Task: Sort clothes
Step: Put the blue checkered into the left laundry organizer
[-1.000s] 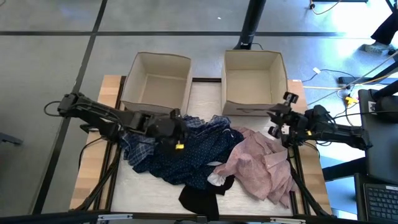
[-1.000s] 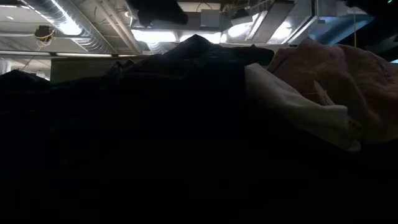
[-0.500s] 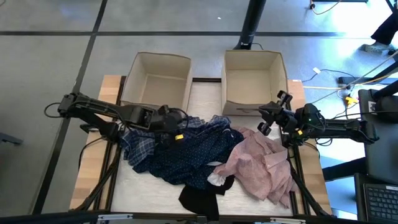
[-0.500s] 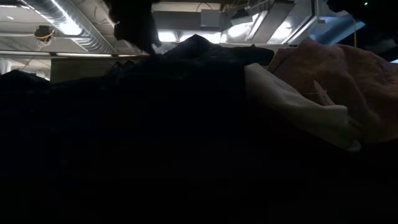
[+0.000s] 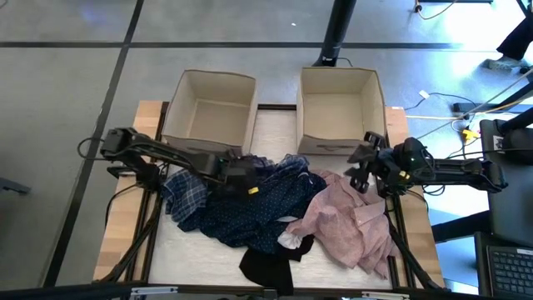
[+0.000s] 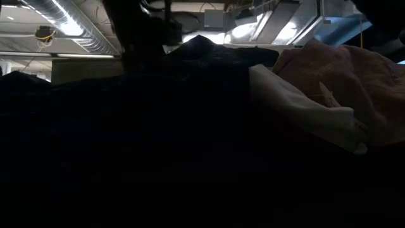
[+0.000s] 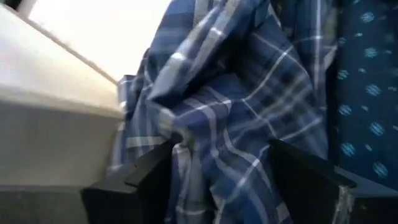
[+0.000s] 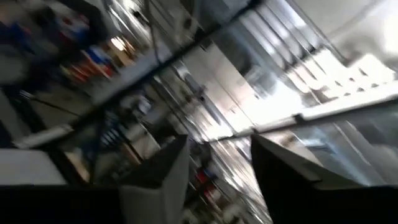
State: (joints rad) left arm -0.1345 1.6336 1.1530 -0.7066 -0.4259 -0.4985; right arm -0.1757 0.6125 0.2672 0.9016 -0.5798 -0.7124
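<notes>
Pale wooden worktop (image 5: 125, 242) sits on a dark frame over a grey tiled floor (image 5: 67, 75) with dark seams. A black post (image 5: 340, 29) stands behind the worktop; cables (image 5: 466, 108) trail on the floor past its right end, next to a dark desk with a keyboard (image 5: 510, 267).

Two beige fabric boxes sit side by side along the far edge: left box (image 5: 210, 108), right box (image 5: 340, 108). Both show bare interiors.

The clothes lie in one heap across the middle and near half of the worktop:
- blue-white plaid shirt (image 5: 187, 196) at the left end
- navy dotted shirt (image 5: 250, 212) in the centre, overlapping the plaid
- pale pink shirt (image 5: 354, 221) at the right
- small white piece (image 5: 289, 240) between navy and pink
- black garment (image 5: 266, 267) hanging over the near edge

Left pincer (image 5: 243, 173) is down on the heap just in front of the left box, fingers spread wide, plaid cloth (image 7: 230, 124) bunched between them, box wall just beside. Not clamped.

Right pincer (image 5: 361, 167) hovers at the near right corner of the right box, above the far edge of the pink shirt, tilted up; fingers (image 8: 155, 180) apart, nothing between them.

Low view: dark garments fill most of it, pink shirt (image 6: 342, 76) and white piece (image 6: 297, 107) at right. Ceiling ducts (image 6: 69, 28) and light panels (image 6: 158, 35) show behind.
</notes>
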